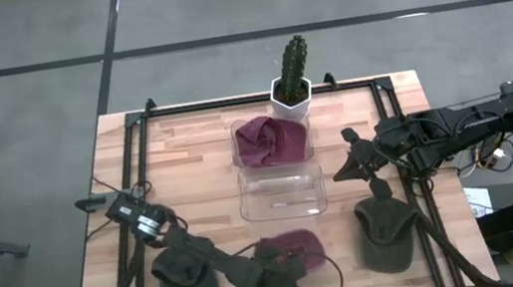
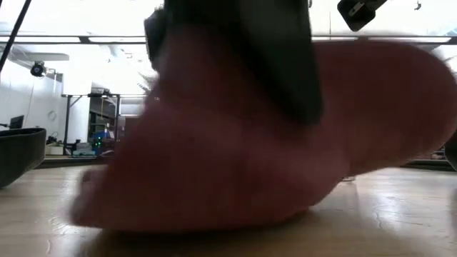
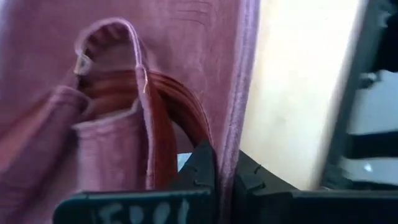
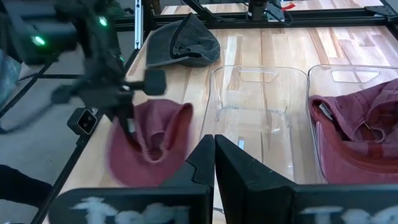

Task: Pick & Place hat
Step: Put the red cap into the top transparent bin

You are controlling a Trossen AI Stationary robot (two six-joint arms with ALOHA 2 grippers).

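Observation:
A maroon hat [image 1: 303,245] is at the table's near edge, with my left gripper [image 3: 225,177] shut on it. It fills the low view [image 2: 235,143] and shows blurred in the right wrist view [image 4: 152,146]. A second maroon hat [image 1: 271,139] lies in the far clear bin [image 1: 238,131]. The near clear bin [image 1: 282,192] holds nothing. My right gripper [image 4: 214,155] hovers shut to the right of the bins, touching nothing. My left gripper pinches the maroon hat's rim edge [image 3: 229,134], beside the rear opening with its strap [image 3: 112,81], between its two fingers. It comes from above, and the hat hangs below it. Whether the hat's lower part [image 2: 200,218] touches the table, I cannot tell.
Two dark hats lie on the table's near side, one on the left [image 1: 185,279] and one on the right [image 1: 387,236]. A potted cactus [image 1: 291,76] stands at the far edge behind the bins. A black frame [image 1: 131,181] runs around the table.

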